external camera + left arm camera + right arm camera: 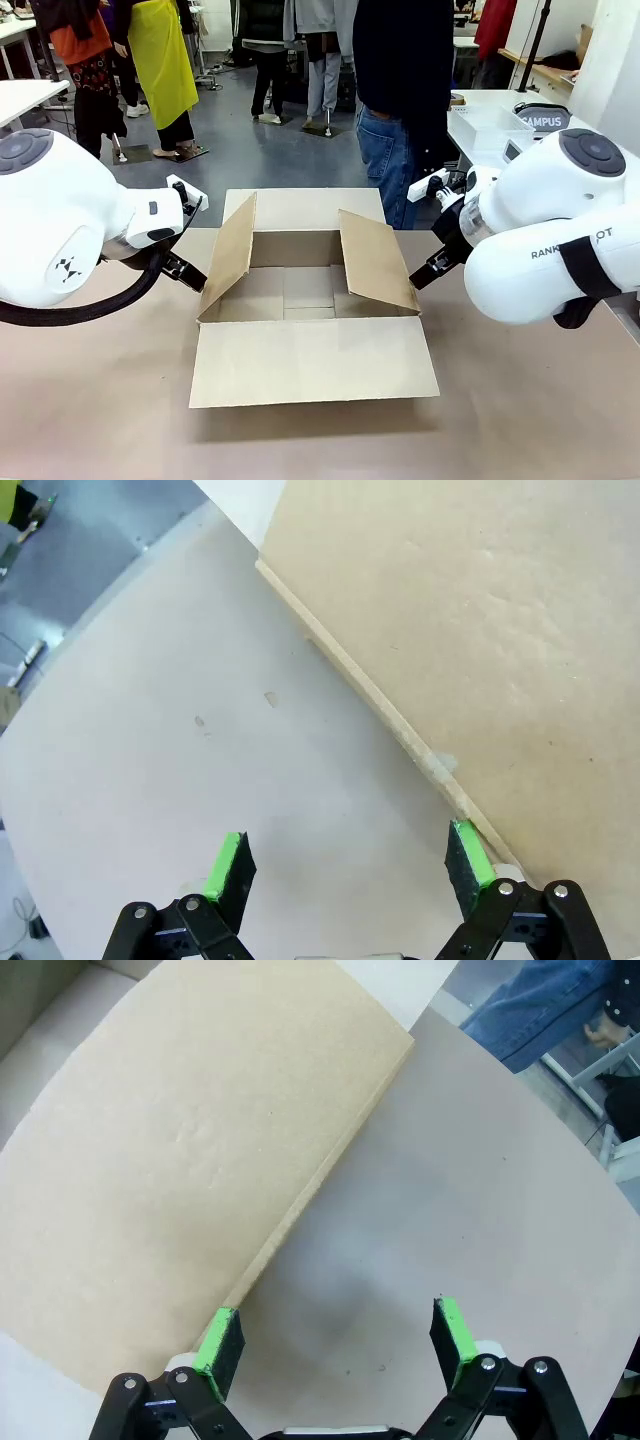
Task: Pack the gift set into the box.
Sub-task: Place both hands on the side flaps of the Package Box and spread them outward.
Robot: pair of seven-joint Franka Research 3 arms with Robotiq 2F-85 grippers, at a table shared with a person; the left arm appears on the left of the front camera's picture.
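While reaching in low from either side, flank the box (310, 300) in the middle of the bench (520, 420), all four flaps open. Left tool (345, 855) spread, one pad at the left flap's (230, 255) edge; right tool (335, 1330) spread too, one pad at the right flap's (375, 262) edge. Basket (480, 140) well apart, far right, near a person (400, 100).

Front camera looks from the robot's side across the worktop (520, 420) at the box (310, 370); wrist cameras look closely down on its left flap (480, 630) and right flap (180, 1160), both shared with front.
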